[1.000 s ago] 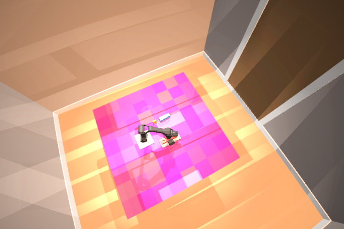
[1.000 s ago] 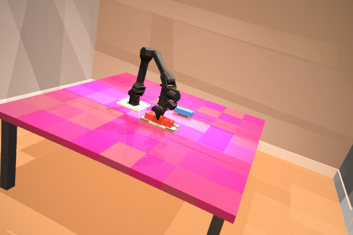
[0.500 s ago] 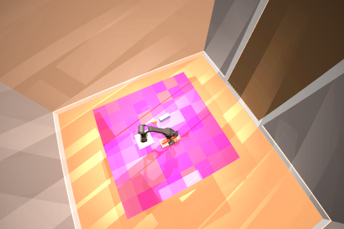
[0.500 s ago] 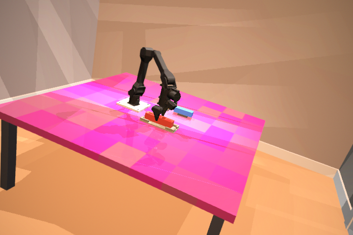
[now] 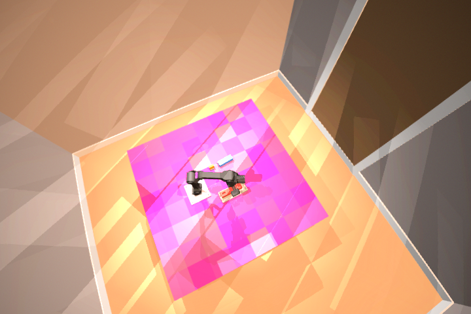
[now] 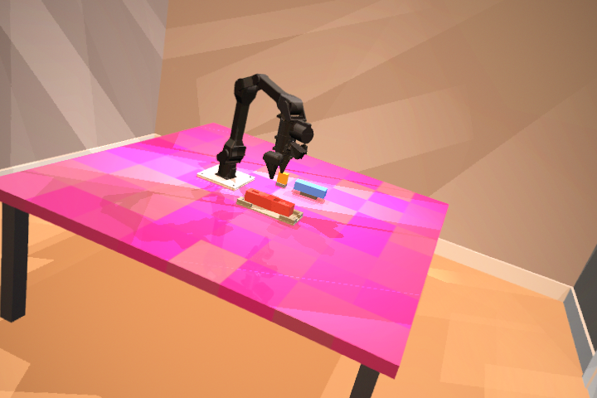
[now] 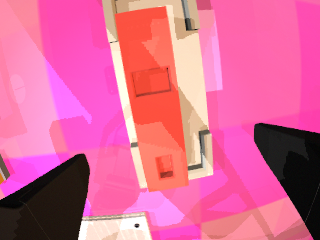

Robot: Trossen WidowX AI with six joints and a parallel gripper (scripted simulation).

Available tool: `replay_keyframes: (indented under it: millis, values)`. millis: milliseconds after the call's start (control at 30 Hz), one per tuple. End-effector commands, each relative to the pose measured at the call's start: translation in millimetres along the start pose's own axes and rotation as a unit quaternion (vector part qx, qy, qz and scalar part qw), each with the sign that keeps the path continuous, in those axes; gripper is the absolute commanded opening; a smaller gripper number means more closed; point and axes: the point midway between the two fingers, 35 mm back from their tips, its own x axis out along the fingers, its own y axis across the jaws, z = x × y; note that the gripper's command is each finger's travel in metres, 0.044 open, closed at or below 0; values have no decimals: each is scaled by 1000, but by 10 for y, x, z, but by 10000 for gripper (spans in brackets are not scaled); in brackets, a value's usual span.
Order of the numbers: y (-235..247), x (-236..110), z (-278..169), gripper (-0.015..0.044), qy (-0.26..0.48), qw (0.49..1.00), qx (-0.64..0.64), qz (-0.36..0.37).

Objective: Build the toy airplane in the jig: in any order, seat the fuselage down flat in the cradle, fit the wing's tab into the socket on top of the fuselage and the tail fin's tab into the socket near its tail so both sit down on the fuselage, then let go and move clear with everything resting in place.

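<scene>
Gripper (image 6: 276, 165): hanging wide open, empty, above the fuselage (image 6: 269, 201).
Wing (image 6: 310, 188): lying beyond the fuselage.
Risk: a tilted tab jamming at the socket (image 7: 151, 82), nudging the fuselage.

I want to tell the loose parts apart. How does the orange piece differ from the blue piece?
The orange piece is a short, blocky part, while the blue piece is a long, flat bar. The orange piece sits nearer the arm's base plate; the blue piece lies farther out. The open gripper hangs above the fuselage, not above either piece. Both rest on the table, outside the jig.
</scene>
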Motion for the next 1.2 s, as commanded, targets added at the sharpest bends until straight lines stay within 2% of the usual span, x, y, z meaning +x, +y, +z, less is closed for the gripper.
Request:
replay_keyframes:
  millis: [0, 167, 233, 500, 767, 967, 1167]
  values:
    - [-3, -3, 7, 440, 5, 1000, -29, 5]
    - [12, 3, 27, 440, 5, 999, -36, 5]
    - [167, 4, 148, 440, 5, 999, -36, 5]
    - [1301, 16, 649, 440, 2, 999, -36, 10]
    - [2532, 42, 664, 440, 2, 999, -36, 15]
    - [2566, 60, 659, 440, 2, 999, -36, 15]
    - [2578, 473, 655, 440, 2, 999, -36, 15]
